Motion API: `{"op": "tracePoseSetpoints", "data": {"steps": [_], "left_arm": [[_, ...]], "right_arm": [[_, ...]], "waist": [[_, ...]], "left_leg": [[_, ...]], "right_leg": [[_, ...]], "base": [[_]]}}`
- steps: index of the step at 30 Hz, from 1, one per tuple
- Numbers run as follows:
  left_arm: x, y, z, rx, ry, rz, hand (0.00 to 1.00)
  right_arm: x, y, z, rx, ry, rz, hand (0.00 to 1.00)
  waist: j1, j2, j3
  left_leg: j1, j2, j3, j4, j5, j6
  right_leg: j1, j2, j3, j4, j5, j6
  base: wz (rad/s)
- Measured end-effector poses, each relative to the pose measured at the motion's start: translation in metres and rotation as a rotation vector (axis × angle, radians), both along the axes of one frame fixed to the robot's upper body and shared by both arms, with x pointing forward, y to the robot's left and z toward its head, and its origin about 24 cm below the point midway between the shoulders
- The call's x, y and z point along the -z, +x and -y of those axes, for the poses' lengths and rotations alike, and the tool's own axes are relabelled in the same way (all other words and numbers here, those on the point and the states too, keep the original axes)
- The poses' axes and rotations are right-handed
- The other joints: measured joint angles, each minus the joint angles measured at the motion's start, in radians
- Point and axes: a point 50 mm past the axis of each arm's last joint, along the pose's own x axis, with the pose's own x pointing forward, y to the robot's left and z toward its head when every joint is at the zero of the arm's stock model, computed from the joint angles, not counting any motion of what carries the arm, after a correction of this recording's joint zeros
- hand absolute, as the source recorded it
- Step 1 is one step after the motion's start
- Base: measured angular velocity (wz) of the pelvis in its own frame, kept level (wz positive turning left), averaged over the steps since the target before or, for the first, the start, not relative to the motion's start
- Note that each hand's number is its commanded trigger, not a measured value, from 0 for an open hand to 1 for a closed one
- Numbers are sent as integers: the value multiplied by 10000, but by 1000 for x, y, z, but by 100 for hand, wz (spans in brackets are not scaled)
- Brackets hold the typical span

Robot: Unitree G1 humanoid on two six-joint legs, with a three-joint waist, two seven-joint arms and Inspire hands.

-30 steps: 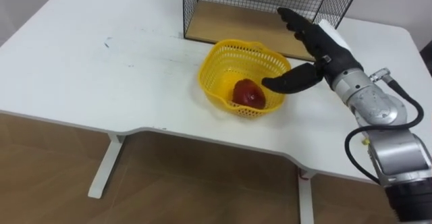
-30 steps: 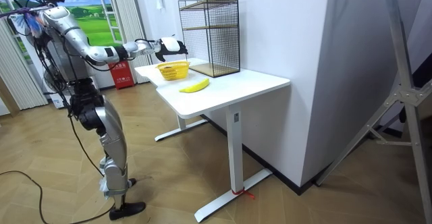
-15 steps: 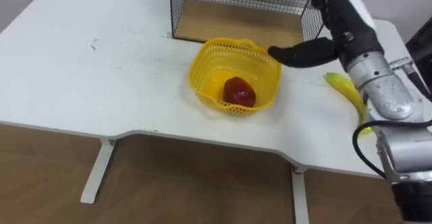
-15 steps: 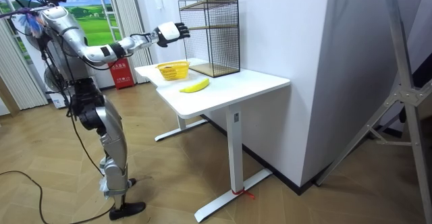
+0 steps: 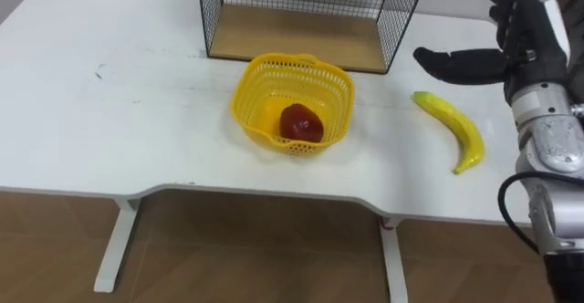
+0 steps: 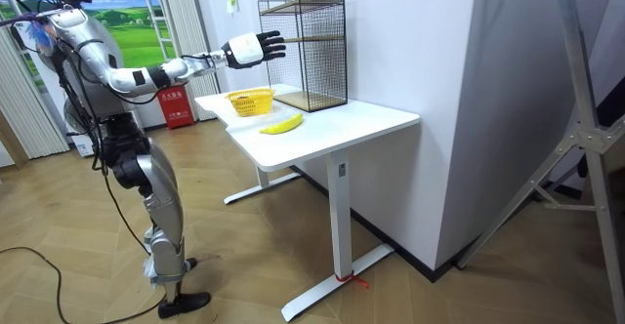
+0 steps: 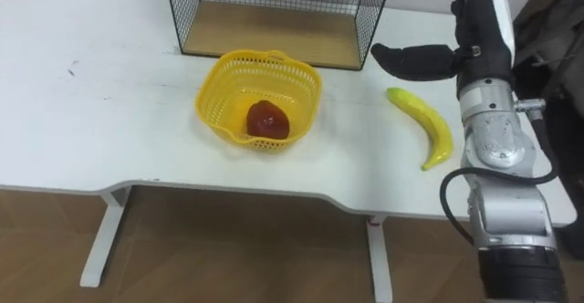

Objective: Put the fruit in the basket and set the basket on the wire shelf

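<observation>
**Fruit step half done, banana up next**

Looking at a yellow plastic lattice basket (image 5: pixel 245 111) near the middle of the white tabletop (image 5: pixel 119 111), with a round red fruit (image 5: pixel 300 123) already down inside it. Can also see a long curved yellow banana (image 5: pixel 453 130) lying flat to the right of the basket, well apart from it and touched by nothing. Further right of the basket than that, raised in the air: the right robot hand (image 5: pixel 525 47), spread wide with straight fingers and the thumb stuck out toward the basket, gripping nothing at all. Just behind the basket, a black wire shelf with a wooden bottom board (image 5: pixel 292 34).

So, guessing fruit-loading is the step in hand, roughly half done. Next up, probably: lower the hand onto the banana, curl round its middle, carry it left and let go over the basket. Worth lining up with the curve so as not to roll it. Only after that, basket onto the shelf behind.
</observation>
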Motion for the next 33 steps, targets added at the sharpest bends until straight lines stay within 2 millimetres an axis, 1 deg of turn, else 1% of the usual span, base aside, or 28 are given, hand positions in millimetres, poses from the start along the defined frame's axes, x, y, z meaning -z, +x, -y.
{"op": "tracePoseSetpoints", "data": {"steps": [1, 3, 6, 8, 14, 20, 22, 24, 25, 26, 28, 31, 33], "left_arm": [[0, 1, 0, 13, 5, 22, 0], [-1, 6, -2, -133, 58, 213, 0], [-2, 4, -5, -388, 152, 253, 0], [-3, 1, -7, -530, 189, 221, 0], [-3, -1, -9, -730, 266, 173, 0], [-3, -1, -10, -831, 363, 156, 0], [-3, -1, -10, -842, 368, 174, 0], [-4, -2, -10, -788, 389, 178, 0], [-5, -1, -11, -734, 420, 223, 0], [-6, 1, -11, -711, 446, 330, 0], [-7, 3, -12, -724, 474, 449, 0], [-8, 3, -13, -736, 502, 522, 0], [-7, 1, -13, -764, 489, 427, 0]], "right_arm": [[1, 0, 1, 37, 123, -6, 0], [7, -1, 10, 401, 870, -168, 0], [11, -1, 16, 770, 1187, -277, 0], [11, -3, 24, 1200, 1600, -182, 0], [20, -4, 30, 1564, 2074, -518, 0], [32, -6, 41, 1893, 2174, -1080, 0], [32, -6, 43, 1929, 2139, -1185, 0], [33, -6, 46, 1975, 2103, -1280, 0], [36, -7, 51, 2062, 2053, -1486, 0], [38, -8, 55, 2170, 2012, -1667, 0], [40, -9, 58, 2248, 1964, -1815, 0], [42, -9, 58, 2197, 1971, -1894, 0], [46, -6, 60, 2198, 1958, -2189, 0]], "waist": [[16, -4, -3], [57, -72, -61], [16, -115, -98], [-6, -117, -98], [-178, -132, -88], [-179, -137, -73], [-181, -126, -66], [-153, -120, -62], [-113, -119, -62], [-4, -115, -59], [69, -103, -53], [126, -56, -22], [163, -38, -8]], "left_leg": [[0, 0, 0, 0, 0, 0], [-43, -6, 1, 1, 1, 1], [-85, -25, -2, 77, 3, 4], [-79, -25, 11, 78, 6, 9], [-84, -22, 33, 75, 13, 17], [-152, -20, 25, 64, 12, 16], [-169, -22, 26, 46, 12, 16], [-175, -30, 26, 20, 12, 16], [-166, -35, 26, 9, 12, 16], [-161, -33, 29, 5, 13, 17], [-161, -33, 45, 13, 18, 25], [-141, -32, 67, 6, 21, 28], [-92, -33, 89, -35, 29, 26]], "right_leg": [[-1, 1, 8, 2, 0, 0], [-65, 2, 72, 17, 0, 0], [-74, -19, -9, 17, 0, 1], [-71, -39, -21, 12, 3, 5], [-60, -43, -32, 27, 5, 9], [-113, -46, -48, 41, 14, 10], [-145, -45, -45, 42, 14, 10], [-166, -48, -55, 43, 13, 10], [-165, -48, -53, 39, 13, 10], [-173, -49, -44, 27, 13, 10], [-199, -52, -36, 24, 13, 11], [-219, -52, -23, 6, 13, 11], [-217, -45, 28, 0, 13, 11]], "base": [[0], [0], [0], [0], [0], [0], [0], [0], [0], [0], [-3], [0], [-5]]}}
